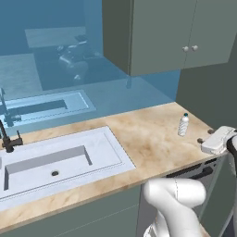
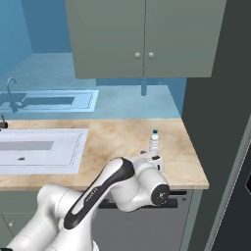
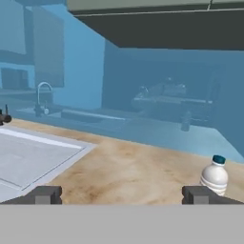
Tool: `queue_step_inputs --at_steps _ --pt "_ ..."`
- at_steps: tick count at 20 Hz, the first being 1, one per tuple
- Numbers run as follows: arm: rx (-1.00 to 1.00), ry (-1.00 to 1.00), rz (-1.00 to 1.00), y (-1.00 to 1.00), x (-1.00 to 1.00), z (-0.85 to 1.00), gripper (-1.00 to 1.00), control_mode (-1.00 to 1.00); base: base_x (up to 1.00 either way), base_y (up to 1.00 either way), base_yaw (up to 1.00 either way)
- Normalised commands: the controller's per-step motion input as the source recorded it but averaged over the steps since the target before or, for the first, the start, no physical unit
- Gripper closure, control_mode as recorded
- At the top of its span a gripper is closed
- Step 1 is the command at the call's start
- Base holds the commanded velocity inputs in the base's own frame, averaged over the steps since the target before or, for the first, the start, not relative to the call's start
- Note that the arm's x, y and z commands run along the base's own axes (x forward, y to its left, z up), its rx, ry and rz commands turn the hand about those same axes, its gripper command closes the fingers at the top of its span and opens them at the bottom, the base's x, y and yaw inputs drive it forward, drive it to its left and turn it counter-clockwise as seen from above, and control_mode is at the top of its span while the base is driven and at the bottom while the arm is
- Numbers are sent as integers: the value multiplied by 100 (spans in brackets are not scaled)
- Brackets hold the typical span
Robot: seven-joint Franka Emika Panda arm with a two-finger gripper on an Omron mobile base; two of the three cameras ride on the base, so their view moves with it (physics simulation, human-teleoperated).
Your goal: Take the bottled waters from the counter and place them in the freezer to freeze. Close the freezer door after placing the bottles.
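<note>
One bottled water (image 1: 183, 125), white and ribbed with a blue cap, stands upright on the beige counter (image 1: 148, 141) near its right end. My gripper (image 1: 205, 136) hovers low over the counter's right edge, a short way in front of the bottle. In the hand view its fingertips (image 3: 198, 194) stand wide apart, open with nothing between them, and the bottle (image 3: 214, 176) sits just beyond the right tip. In the right base view the bottle (image 2: 155, 142) rises behind my arm. The dark freezer (image 2: 215, 117) stands right of the counter, its door (image 2: 235, 201) at the lower right.
A white inset sink (image 1: 55, 159) with a dark tap (image 1: 7, 139) fills the counter's left half. Grey-green wall cabinets (image 2: 142, 39) hang over the counter. A dark dishwasher front (image 2: 142, 225) sits under the counter's right end. The blue back wall (image 3: 157, 95) is glossy.
</note>
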Motion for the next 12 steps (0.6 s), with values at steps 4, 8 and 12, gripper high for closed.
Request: queue_step_inputs --at_steps 4,8,12 --pt "6 3 1 -8 6 0 -100 -100 0 0 0" --pt "6 6 0 -5 17 0 -100 -100 0 0 0" --pt "6 4 0 -10 23 0 -100 -100 0 0 0"
